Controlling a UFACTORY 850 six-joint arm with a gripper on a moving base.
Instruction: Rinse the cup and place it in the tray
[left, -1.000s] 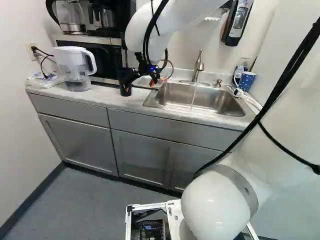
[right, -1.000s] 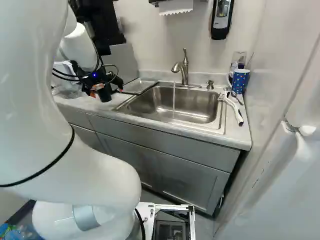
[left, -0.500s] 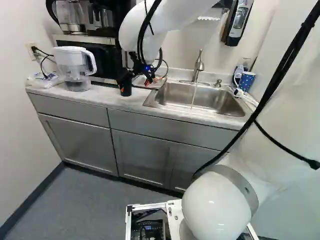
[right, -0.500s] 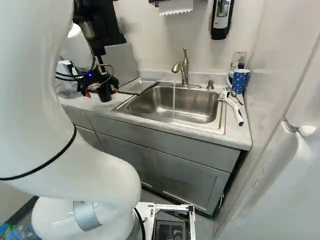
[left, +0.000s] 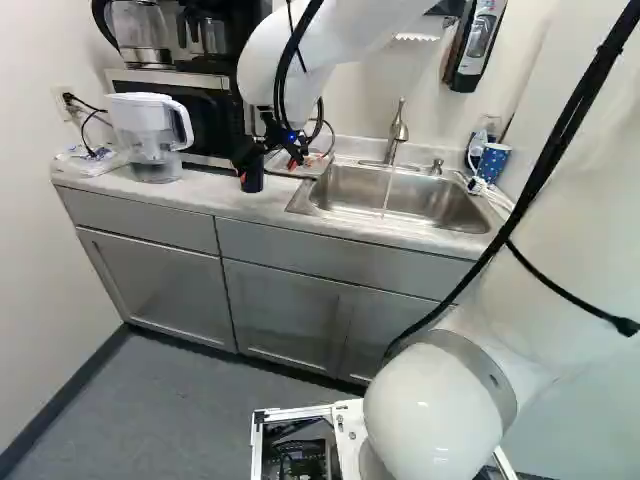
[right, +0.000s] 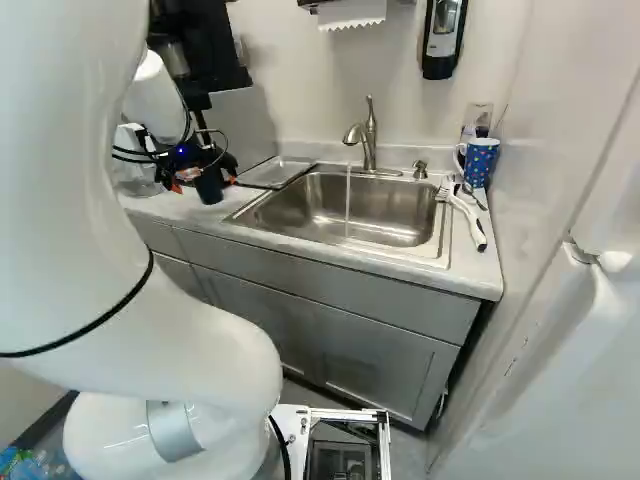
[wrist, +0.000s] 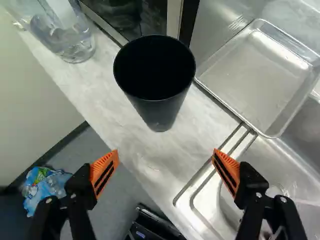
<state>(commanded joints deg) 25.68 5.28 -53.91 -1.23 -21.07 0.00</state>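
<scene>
The hand (wrist: 165, 152), spread wide and holding nothing, faces the black cup (wrist: 159, 107), which stands upright on the tabletop (wrist: 125, 135) near the metal tray (wrist: 257, 80), so although water (right: 348, 200) runs from the faucet (right: 370, 148) into the sink (right: 400, 222), gripping, rinsing and placing all seem left

This was a kitchenette: a steel sink (right: 395, 213) lay under and beside one jaw, a microwave (left: 208, 130) and filter pitcher (left: 145, 125) ahead, cabinets (left: 155, 290) lower down.
</scene>
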